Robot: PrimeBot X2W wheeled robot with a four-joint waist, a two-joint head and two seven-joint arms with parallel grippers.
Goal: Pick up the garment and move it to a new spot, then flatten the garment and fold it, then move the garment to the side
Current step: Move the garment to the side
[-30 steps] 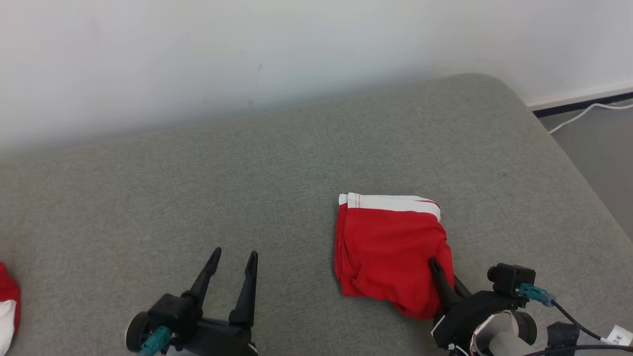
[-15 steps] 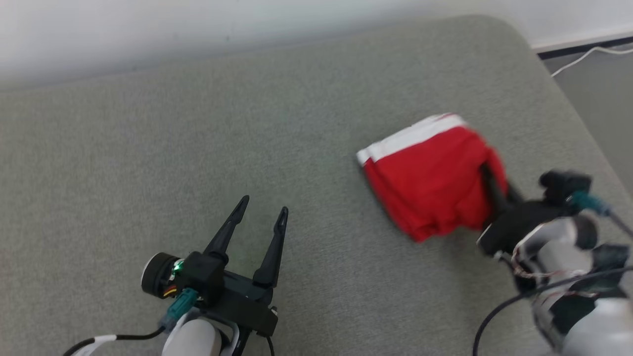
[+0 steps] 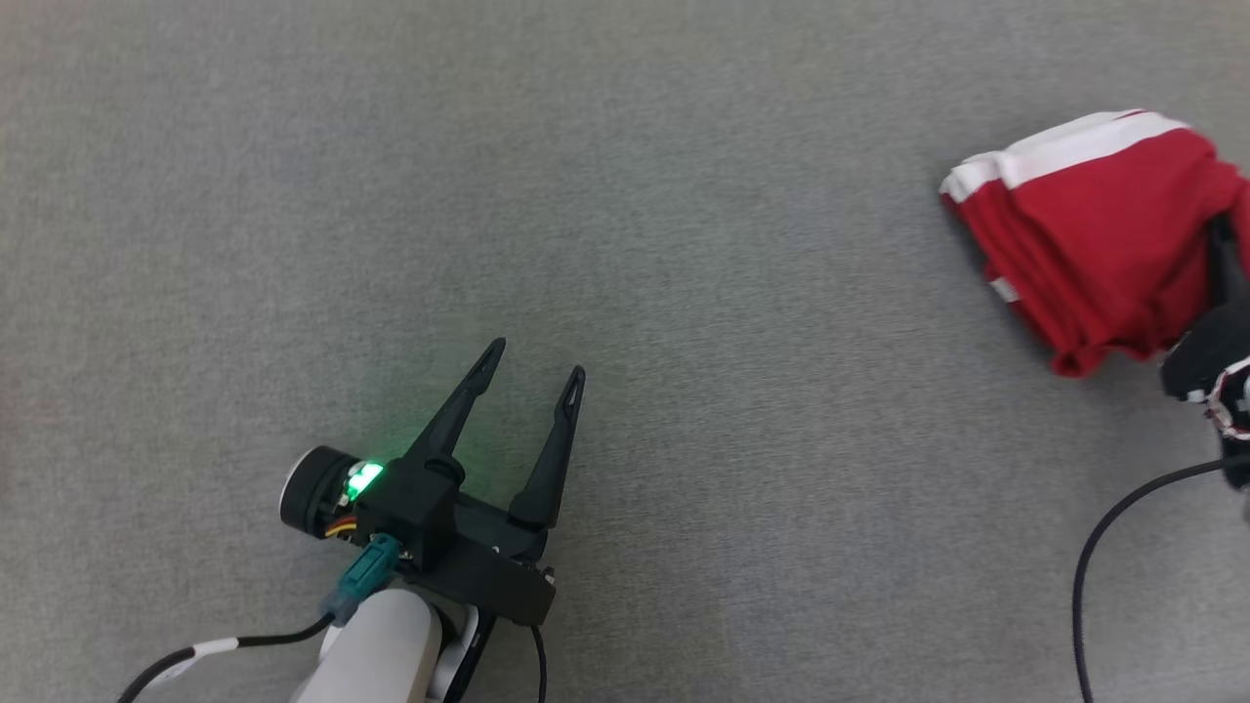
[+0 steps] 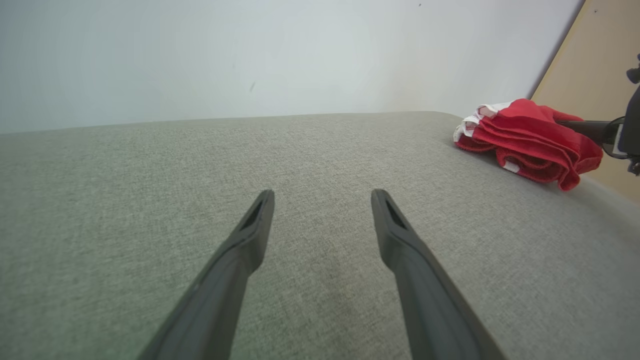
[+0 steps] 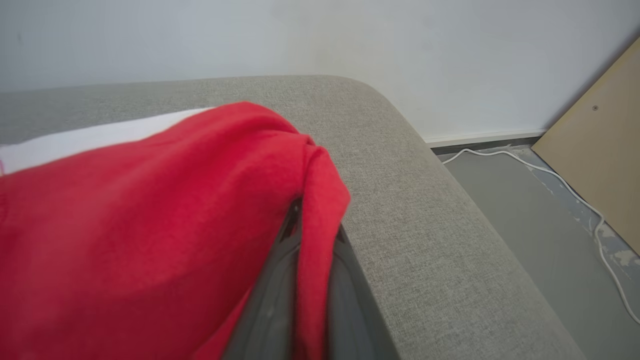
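The garment (image 3: 1094,229) is a folded red piece with a white band, bunched in layers at the right of the head view. My right gripper (image 3: 1219,236) is shut on the garment's right edge, and a dark finger presses into the red cloth. In the right wrist view, a fold of the garment (image 5: 150,225) is pinched between my right gripper's (image 5: 312,220) closed fingers. My left gripper (image 3: 537,359) stands open and holds nothing, low over the grey cushion, well left of the garment. The left wrist view shows my left gripper (image 4: 324,195) with the garment (image 4: 525,140) far to its right.
The grey upholstered surface (image 3: 625,195) ends in a rounded corner (image 5: 380,105) just right of the garment. Beyond it lie a grey floor with a white cable (image 5: 550,172) and a leaning wooden board (image 5: 600,150). A pale wall (image 4: 250,50) backs the surface.
The head camera has tilted down and shifted. My right gripper has carried the garment rightward, away from the left gripper, and the white band now slants. The left gripper stays open.
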